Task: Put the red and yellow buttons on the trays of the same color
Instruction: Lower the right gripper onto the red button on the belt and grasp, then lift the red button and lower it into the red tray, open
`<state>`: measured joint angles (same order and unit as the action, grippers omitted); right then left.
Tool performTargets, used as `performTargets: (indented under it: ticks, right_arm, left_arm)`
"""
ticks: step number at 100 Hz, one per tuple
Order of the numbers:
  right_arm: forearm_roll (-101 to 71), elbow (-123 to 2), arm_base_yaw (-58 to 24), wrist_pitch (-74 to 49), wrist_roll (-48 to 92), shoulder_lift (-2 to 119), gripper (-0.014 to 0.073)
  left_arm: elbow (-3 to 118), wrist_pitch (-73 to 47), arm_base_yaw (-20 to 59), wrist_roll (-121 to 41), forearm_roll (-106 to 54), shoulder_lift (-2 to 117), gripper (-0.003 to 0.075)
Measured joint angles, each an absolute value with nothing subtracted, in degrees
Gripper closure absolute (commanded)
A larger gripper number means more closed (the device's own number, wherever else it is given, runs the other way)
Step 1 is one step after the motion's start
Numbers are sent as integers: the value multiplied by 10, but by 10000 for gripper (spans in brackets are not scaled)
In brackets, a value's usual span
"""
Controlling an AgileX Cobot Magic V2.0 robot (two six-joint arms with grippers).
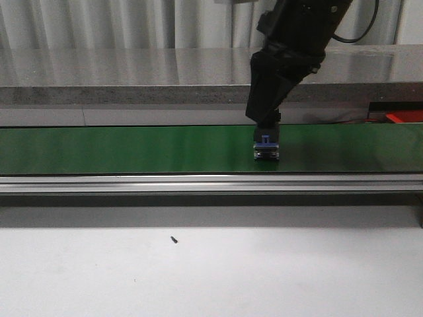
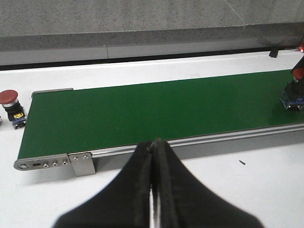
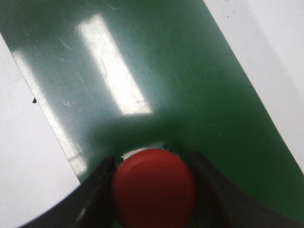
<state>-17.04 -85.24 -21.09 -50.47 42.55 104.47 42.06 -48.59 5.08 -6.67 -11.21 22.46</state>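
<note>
Straddling a red button (image 3: 154,186) on the green conveyor belt (image 1: 132,150), the right tool (image 1: 266,142) is reaching down from above; in the right wrist view its fingers (image 3: 97,187) are sitting on either side of the red dome cap. They are already pressing the cap. The button's blue-and-dark base is resting on the belt, toward the robot's right, near the belt's front rail.

The left tool (image 2: 153,183) is hanging with its fingers pressed together and holding nothing, above the white counter (image 1: 211,271) in front of the belt. A second red button (image 2: 9,102), with a yellow label on its body, is standing on the counter just beyond the belt's left end, apart from both arms. No yellow button is appearing in any view, but a red tray is showing behind the belt's right end.

The button is likely behaving as a small, rigid, light plastic part. Its smooth rounded cap is probably slippery, so a grip high on the dome is risking a squeeze-out. Taking hold lower, at the cap's widest rim or on the squared body beneath, is giving flatter, surer contact. Being top-heavy on a narrow base, it is liable to tip if nudged sideways.
</note>
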Motion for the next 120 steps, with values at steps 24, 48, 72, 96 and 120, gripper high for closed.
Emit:
performTargets:
  ticks: [24,48,72,96,120]
  right_arm:
    - [-176,-852,-147,-504,393,1014,423]
    - [-176,-852,-1,-493,362,970,423]
    - [-176,-852,142,-479,355,966,423]
    - [-175,-852,224,-397,345,974,423]
    - [-175,-852,242,-348,330,1015,423]
  left_arm:
    - [421,-486,51,-67,-112,225,739]
    - [421,-486,51,-67,-112,225,739]
    - [421,-486,51,-67,-112,225,739]
    - [421,-486,51,-67,-112,225,739]
    - [421,-486,51,-67,-112,225,739]
